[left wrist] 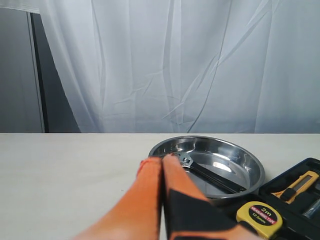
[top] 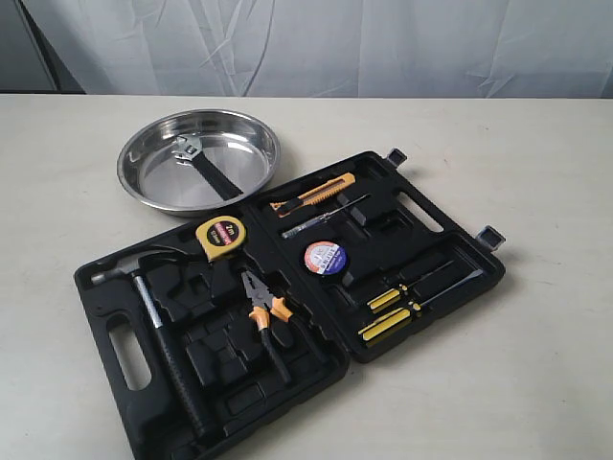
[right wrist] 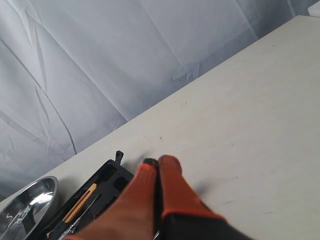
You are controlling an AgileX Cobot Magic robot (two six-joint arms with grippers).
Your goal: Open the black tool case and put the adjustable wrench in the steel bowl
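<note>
Both empty, pressed-together tips, left gripper (left wrist: 161, 161) and right gripper (right wrist: 157, 163), should avoid jostling the adjustable wrench (top: 207, 169) in the upper-left steel bowl (top: 128, 180).

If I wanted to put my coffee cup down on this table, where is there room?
The table is bare right of the case and along the far edge by the curtain, also left of the bowl. It is tight where the bowl nears the case by the tape measure, and the bowl holds the wrench.

Black case (top: 460, 254), silver bowl (top: 158, 177), orange fingers (left wrist: 147, 200)
</note>
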